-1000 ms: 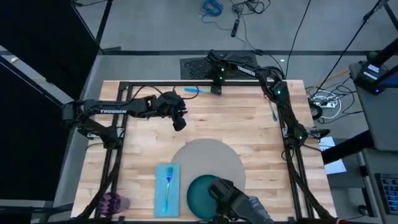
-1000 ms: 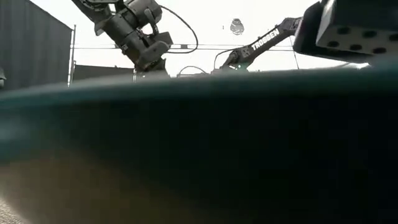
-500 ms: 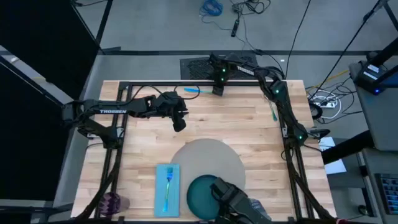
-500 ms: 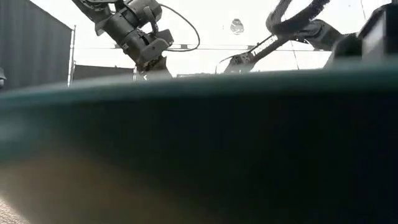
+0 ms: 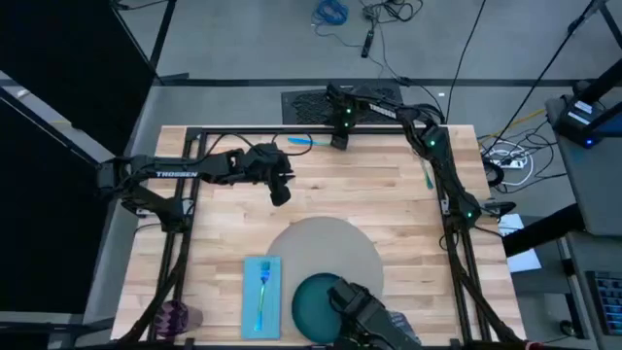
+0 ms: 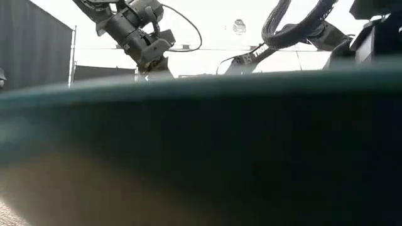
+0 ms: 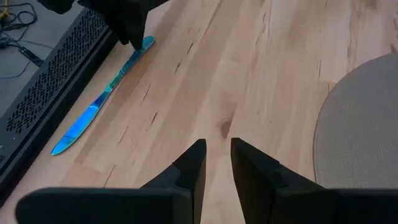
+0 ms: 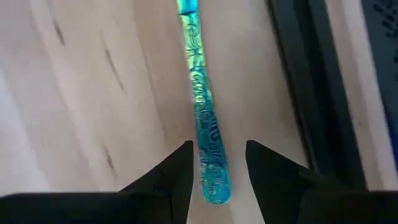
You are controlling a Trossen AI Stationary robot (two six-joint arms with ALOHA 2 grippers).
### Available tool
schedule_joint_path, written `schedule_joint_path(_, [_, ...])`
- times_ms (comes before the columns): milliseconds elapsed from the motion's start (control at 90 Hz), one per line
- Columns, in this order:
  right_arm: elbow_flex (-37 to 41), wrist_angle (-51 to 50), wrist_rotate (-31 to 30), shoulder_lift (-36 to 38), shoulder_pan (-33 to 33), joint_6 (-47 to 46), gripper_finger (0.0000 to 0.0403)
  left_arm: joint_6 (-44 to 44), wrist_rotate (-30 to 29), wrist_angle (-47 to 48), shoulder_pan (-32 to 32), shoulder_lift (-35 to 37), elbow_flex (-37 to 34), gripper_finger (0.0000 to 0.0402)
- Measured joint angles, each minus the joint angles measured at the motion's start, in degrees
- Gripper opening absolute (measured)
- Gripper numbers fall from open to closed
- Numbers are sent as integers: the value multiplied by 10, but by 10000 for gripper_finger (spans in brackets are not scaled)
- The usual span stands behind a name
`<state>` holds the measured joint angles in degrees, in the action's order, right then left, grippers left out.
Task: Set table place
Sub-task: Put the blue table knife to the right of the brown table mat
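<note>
My right gripper is at the table's far edge, jaws spread either side of the blue knife handle, not yet closed. My left gripper hovers mid-table near the grey mat, jaws a narrow gap apart, empty.

Done: the napkin is down with a fork on it.

Left: the knife, and the teal plate is only on the mat's near edge. The purple cup is at the near corner. A thin piece by the right edge is possibly more cutlery.
</note>
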<state>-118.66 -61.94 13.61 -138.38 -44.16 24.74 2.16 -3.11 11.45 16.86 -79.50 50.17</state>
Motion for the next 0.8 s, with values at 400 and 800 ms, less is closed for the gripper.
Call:
schedule_joint_path(400, [1,4,-23,-8,19,-17,131,8,14,2,0,0,0,61])
schedule_joint_path(800, [0,2,-64,-10,20,-45,55,13,25,8,0,0,0,61])
